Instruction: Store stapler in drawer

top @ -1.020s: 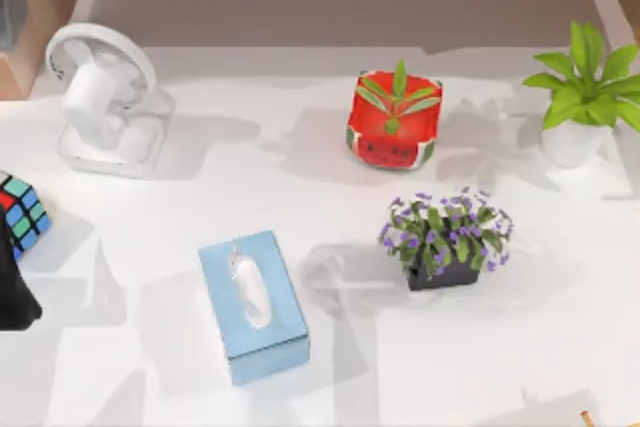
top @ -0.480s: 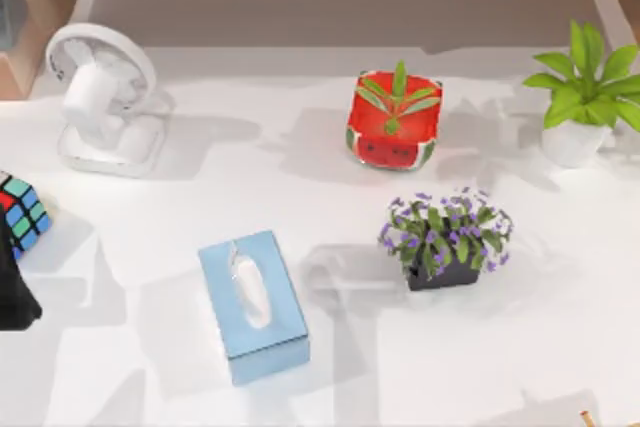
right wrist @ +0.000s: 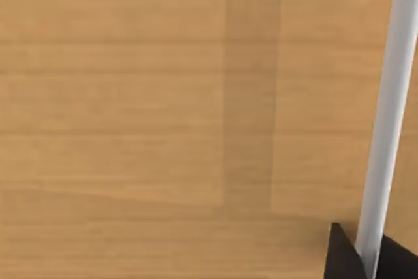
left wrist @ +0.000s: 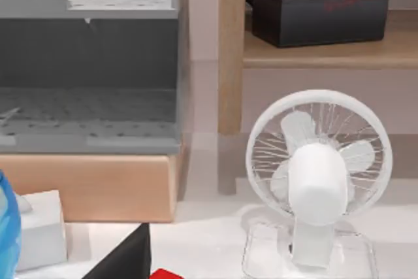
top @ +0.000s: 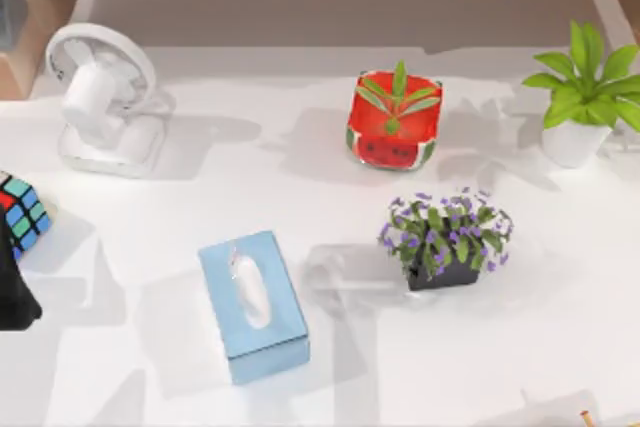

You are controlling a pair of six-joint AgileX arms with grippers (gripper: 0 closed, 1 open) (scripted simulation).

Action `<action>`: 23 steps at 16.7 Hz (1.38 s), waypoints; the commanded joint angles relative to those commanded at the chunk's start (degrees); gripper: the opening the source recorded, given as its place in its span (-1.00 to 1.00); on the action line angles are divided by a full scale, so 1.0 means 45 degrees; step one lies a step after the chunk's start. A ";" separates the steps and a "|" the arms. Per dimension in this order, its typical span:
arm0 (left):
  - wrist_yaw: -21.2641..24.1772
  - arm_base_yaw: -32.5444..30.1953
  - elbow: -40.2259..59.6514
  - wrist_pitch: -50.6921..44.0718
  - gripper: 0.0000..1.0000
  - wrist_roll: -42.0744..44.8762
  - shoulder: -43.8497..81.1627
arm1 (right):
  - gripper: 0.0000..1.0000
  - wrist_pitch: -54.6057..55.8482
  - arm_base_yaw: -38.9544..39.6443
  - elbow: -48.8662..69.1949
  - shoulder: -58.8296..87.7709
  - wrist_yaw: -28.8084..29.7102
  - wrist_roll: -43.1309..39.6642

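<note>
A small bright red corner at the lower edge of the left wrist view looks like the stapler [left wrist: 167,274], most of it cut off. It lies right against a black part of my left gripper [left wrist: 130,259]. My left arm [top: 14,297] shows as a black shape at the table's left edge. Beyond it, the grey drawer [left wrist: 85,112] stands open in a wooden cabinet [left wrist: 91,184], and what I see of its perforated floor is bare. My right gripper [right wrist: 366,259] shows as black tips on either side of a pale bar [right wrist: 392,96] before a wooden panel.
A white fan [top: 100,97] and a colour cube [top: 20,212] stand at the left. A blue tissue box [top: 252,305] sits front centre. The watermelon pot [top: 393,122], purple flower pot [top: 445,247] and green plant [top: 585,97] fill the right. A shelf carries a black tissue box [left wrist: 317,14].
</note>
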 joint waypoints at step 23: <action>0.0000 0.0000 0.0000 0.0000 1.00 0.0000 0.0000 | -1.00 -0.3434 0.1596 0.5933 0.2580 0.1662 0.0055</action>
